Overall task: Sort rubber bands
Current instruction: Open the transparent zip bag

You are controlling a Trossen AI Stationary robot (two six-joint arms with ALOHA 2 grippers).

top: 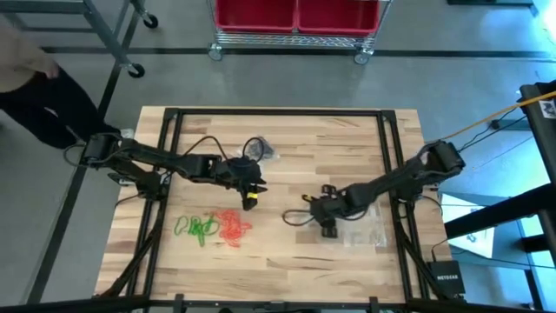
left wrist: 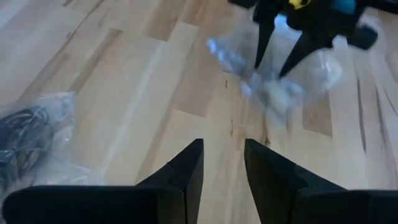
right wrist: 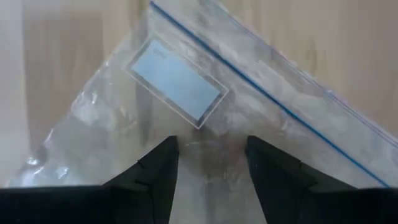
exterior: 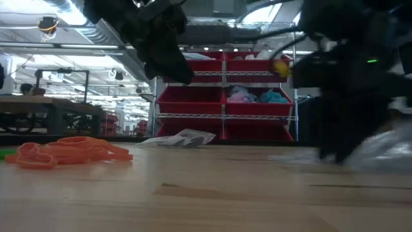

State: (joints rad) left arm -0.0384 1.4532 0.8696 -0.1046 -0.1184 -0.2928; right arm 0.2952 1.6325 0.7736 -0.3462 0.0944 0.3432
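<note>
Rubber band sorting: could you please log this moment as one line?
left gripper: open, raised, empty | right gripper: open over clear bag | orange bands, green bands: on table

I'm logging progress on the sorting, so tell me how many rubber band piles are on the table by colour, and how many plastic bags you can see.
Green rubber band pile: 1
Orange-red rubber band pile: 1
Bag holding black bands: 1
Empty clear bags under and beside the right gripper: 2
Total: 5 (2 loose piles, 3 bags). Single bands are too tangled to count.
</note>
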